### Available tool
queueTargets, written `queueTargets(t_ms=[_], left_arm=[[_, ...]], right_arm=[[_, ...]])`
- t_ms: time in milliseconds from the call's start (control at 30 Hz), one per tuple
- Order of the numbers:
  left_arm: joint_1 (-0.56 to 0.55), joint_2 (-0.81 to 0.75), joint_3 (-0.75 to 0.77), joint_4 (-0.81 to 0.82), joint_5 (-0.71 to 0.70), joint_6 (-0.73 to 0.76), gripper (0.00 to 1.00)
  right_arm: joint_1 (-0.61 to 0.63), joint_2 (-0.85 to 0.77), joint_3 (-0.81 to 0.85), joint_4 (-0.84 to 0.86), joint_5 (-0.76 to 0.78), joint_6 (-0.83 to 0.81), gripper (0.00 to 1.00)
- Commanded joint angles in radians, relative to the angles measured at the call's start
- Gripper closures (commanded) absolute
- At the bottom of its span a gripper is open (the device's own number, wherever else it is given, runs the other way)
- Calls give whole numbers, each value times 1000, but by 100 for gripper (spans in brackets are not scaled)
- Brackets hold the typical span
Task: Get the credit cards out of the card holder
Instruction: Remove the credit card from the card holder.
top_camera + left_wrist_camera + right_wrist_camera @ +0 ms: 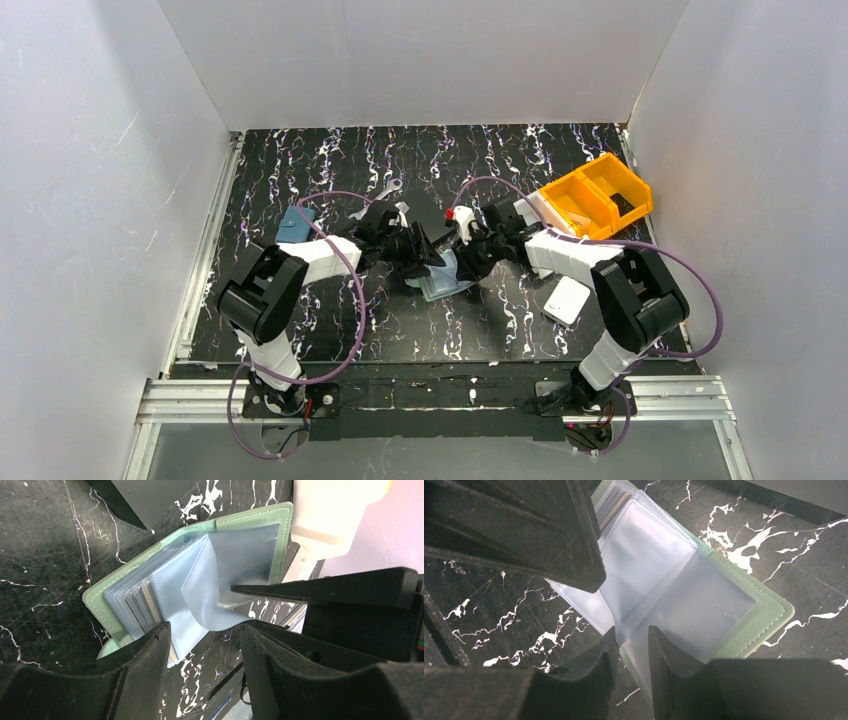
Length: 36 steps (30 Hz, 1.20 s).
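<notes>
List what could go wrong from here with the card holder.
1. A clear sleeve of the card holder bends at the right gripper; pulling there may crease or tear it.
2. The left gripper and the right one's fingertip crowd the same spot, so they may collide.

The left gripper and right gripper meet over the card holder mid-table, seemingly touching it; an orange bin stands at far right.
</notes>
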Motion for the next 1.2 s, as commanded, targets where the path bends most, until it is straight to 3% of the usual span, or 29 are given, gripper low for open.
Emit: queueTargets(t_ms=[0,467,867,1033,1167], left_arm=[[-7,-61,-2,3,-24,16,48],[-6,12,26,1,-29,4,46],[-6,60,77,3,18,2,46],[-8,88,117,8,40,-9,46],[-12,107,142,25,65,-18,46]], right_arm=[[-34,-44,42,-14,-109,-5,61],[-95,-133,24,0,-193,-31,53],[-134,-118,19,39,-14,50,48],[-133,-21,52,1,12,97,56],[-134,6,61,-8,8,113,78]])
